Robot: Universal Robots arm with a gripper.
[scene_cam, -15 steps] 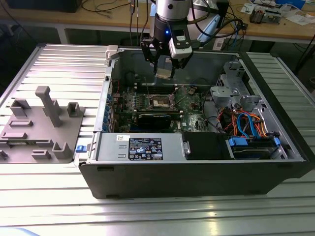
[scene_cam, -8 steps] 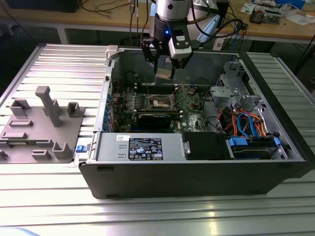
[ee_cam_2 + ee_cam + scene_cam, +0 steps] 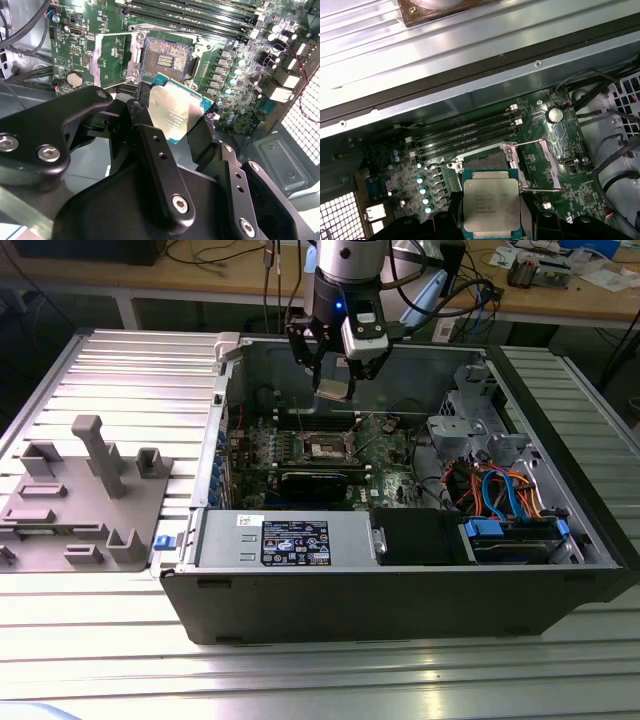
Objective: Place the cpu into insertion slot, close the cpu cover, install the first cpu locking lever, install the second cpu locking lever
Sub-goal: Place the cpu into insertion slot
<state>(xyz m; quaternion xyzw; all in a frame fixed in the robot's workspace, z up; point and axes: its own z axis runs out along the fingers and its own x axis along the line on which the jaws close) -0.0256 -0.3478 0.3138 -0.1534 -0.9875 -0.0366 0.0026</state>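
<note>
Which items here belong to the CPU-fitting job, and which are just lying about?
Job: cpu, held in the gripper; insertion slot, empty; cpu cover, open.
Lying about: memory slots; coin battery; grey fixture; power supply.

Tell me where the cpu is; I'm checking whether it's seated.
In the second wrist view the cpu is gripped in the pincer, near the empty insertion slot, not in it.

The whole case (image 3: pixel 400 605) is seen from high up in the exterior view; slot (image 3: pixel 165 60) and cpu (image 3: pixel 177 112) are framed closely, from opposite sides, in both wrist views.
</note>
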